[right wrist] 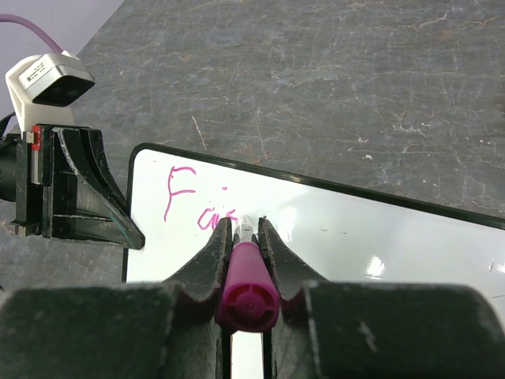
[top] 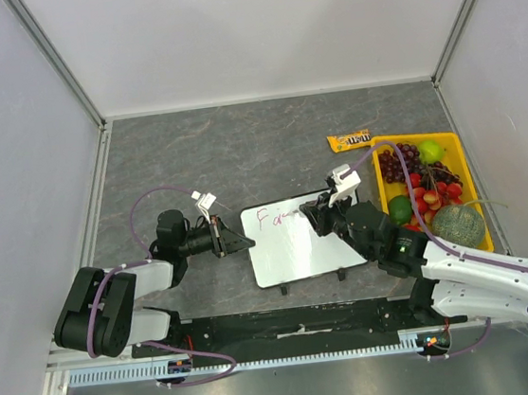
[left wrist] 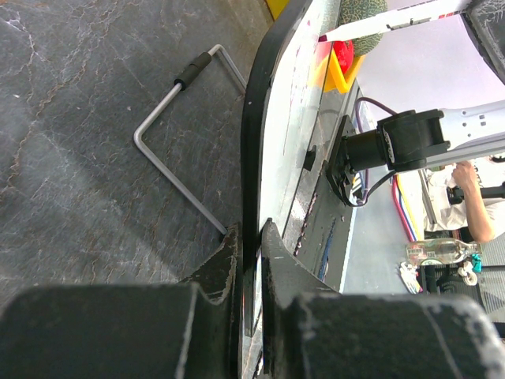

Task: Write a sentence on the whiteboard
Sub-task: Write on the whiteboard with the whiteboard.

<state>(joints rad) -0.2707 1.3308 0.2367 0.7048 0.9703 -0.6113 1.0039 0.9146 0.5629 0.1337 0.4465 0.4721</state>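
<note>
L tool (top: 242, 243) pinches the whiteboard (top: 303, 250), R tool (top: 315, 213) grips the pink pen (right wrist: 247, 288); if you push hard, it may slip.

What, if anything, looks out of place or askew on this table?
An orange snack bar lies loose on the table, just outside the yellow fruit tray. The whiteboard sits slightly askew, but the left gripper clamps its left edge, so that seems intended.

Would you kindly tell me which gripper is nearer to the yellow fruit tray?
Right. The right gripper, holding a pink marker over the whiteboard, sits close beside the yellow tray; the left gripper clamps the whiteboard's far left edge.
</note>
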